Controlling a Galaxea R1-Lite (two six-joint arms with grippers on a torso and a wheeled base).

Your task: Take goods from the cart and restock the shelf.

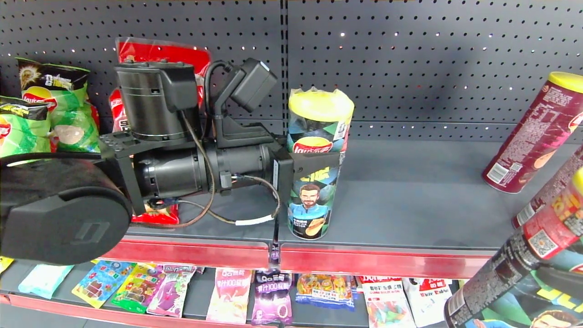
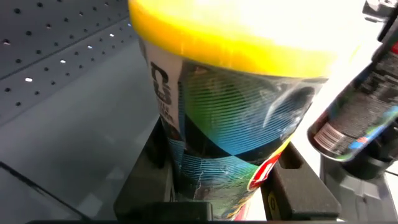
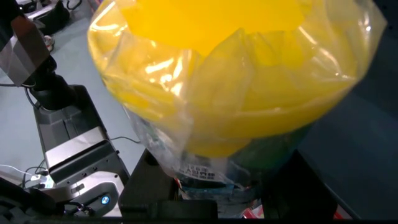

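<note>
The right gripper (image 3: 217,208) is closed around a wrapped can (image 3: 230,81) with a yellow lid under crinkly clear plastic. Farther out, the left gripper (image 1: 314,171) squeezes the chip can (image 1: 319,123) by its middle. This can stands straight up near the shelf's (image 1: 410,191) front edge, yellow lid on top. Its label shows a round red logo, a drawn man and a white sticker. Green chip bags (image 1: 54,109) lean at the back.

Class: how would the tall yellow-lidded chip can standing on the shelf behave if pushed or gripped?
The chip can is tall on a narrow base, so a push near its lid would probably tip it; on its side it would likely roll. Its glossy wrap looks slippery, yet the body seems stiff in the left gripper.
</note>
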